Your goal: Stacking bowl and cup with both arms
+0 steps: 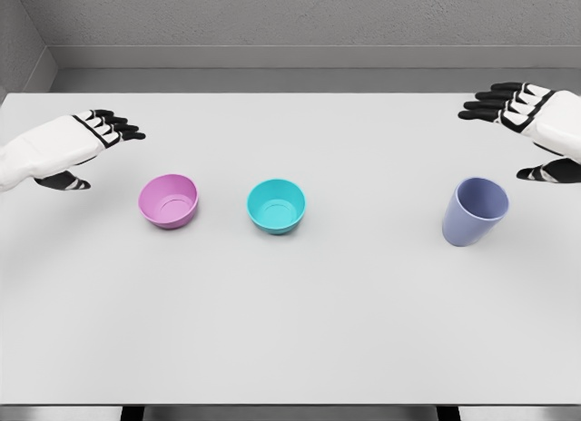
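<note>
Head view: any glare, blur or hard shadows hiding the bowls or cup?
Head view: even, soft light, no glare; the pink bowl, teal bowl and blue cup look sharp, with only faint shadows on the table.

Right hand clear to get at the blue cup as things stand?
Probably yes. The right hand is open, just above and right of the upright blue cup, with nothing between them; the teal bowl sits well left.
</note>
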`<state>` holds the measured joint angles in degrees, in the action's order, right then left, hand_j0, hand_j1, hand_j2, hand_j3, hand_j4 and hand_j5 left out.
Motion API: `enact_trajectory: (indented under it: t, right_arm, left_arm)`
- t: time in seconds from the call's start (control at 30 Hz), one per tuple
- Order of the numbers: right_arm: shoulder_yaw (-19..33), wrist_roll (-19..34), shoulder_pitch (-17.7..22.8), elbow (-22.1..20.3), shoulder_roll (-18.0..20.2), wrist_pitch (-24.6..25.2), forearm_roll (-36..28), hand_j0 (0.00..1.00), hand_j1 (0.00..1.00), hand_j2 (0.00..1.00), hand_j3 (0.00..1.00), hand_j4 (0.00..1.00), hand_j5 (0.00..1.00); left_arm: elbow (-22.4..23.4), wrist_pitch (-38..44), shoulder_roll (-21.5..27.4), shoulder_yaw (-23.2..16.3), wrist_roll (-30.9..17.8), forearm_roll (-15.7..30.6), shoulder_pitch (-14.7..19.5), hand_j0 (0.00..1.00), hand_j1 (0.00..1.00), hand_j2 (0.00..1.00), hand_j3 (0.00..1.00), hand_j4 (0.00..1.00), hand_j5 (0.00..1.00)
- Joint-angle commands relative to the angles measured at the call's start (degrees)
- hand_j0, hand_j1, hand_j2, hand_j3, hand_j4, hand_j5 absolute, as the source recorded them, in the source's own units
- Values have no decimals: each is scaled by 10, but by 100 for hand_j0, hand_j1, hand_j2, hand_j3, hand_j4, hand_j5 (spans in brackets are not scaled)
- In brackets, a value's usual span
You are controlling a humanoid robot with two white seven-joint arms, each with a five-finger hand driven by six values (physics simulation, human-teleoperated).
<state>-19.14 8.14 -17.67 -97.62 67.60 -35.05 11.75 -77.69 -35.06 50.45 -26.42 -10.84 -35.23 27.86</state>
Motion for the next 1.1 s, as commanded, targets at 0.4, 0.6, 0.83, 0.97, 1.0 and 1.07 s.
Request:
enact_trajectory:
  t: [0.4, 0.6, 0.83, 0.97, 1.0, 1.07]
  right_arm:
    - [12, 6, -10, -12, -21, 1, -3, 100, 100, 100, 100, 100, 100]
    - [13, 6, -11, -8, -21, 1, -3, 100, 100, 100, 100, 100, 100]
    - [13, 6, -11, -7, -21, 1, -3, 100, 100, 100, 100, 100, 100]
    - [13, 6, -11, -8, -21, 1, -3, 100, 100, 100, 100, 100, 100]
    - [13, 6, -11, -7, -21, 1, -3, 100, 100, 100, 100, 100, 100]
    - [13, 6, -11, -8, -21, 1, -3, 100, 100, 100, 100, 100, 100]
  left_arm:
    - [-13, 1, -36, -41, -104, -25, 32, 100, 100, 100, 100, 100, 100]
    - [-14, 1, -64, -43, -121, -71, 52, 100, 100, 100, 100, 100, 100]
    - [-30, 1, -68, -57, -123, -101, 57, 100, 100, 100, 100, 100, 100]
    - [-38, 1, -69, -59, -123, -122, 61, 100, 100, 100, 100, 100, 100]
    - [-40, 1, -70, -60, -123, -123, 61, 100, 100, 100, 100, 100, 100]
    - [-46, 1, -74, -88, -123, -128, 74, 100, 100, 100, 100, 100, 100]
